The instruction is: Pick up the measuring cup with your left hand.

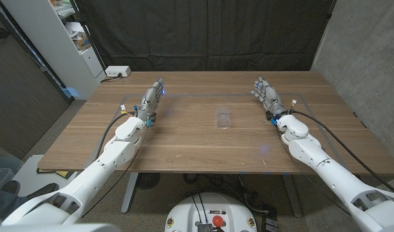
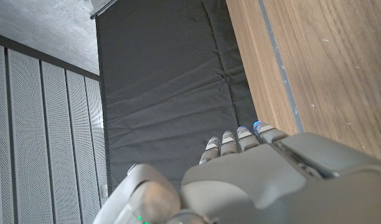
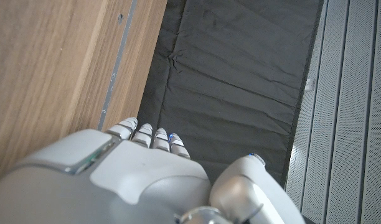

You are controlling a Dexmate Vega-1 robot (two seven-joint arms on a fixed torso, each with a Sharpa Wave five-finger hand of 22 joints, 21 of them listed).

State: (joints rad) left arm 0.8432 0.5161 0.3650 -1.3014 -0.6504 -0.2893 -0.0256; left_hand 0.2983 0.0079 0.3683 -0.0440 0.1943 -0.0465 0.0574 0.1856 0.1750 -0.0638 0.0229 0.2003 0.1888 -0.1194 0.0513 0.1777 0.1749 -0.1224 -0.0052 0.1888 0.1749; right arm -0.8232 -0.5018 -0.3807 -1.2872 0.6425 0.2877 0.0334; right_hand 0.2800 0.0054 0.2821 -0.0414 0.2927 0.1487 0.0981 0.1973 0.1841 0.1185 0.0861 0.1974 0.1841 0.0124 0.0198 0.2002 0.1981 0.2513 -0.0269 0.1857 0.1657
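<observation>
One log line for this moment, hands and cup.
left hand: open, holds nothing | right hand: open, holds nothing | measuring cup: on table between hands, untouched | pick: not started

Desk [image 1: 184, 138]: wood, brown, visible grain, smooth matt finish with a faint sheen.
Measuring cup [image 1: 222, 118]: clear, see-through material, glass or plastic cannot be told; smooth.
Left hand [image 1: 153, 98]: grey hard shell, smooth, matt, seemingly plastic.
Right hand [image 1: 266, 94]: same grey smooth shell.
Arm casings [image 1: 120, 145]: white, smooth, slightly glossy.
Cables [image 1: 111, 129]: black, smooth sheathing.
Curtain [image 1: 203, 32]: black cloth, matt, creased and folded.
Wall [image 1: 364, 51]: grey, rough, concrete-like.
Wall panels [image 2: 41, 124]: pale grey, finely perforated, matt.
</observation>
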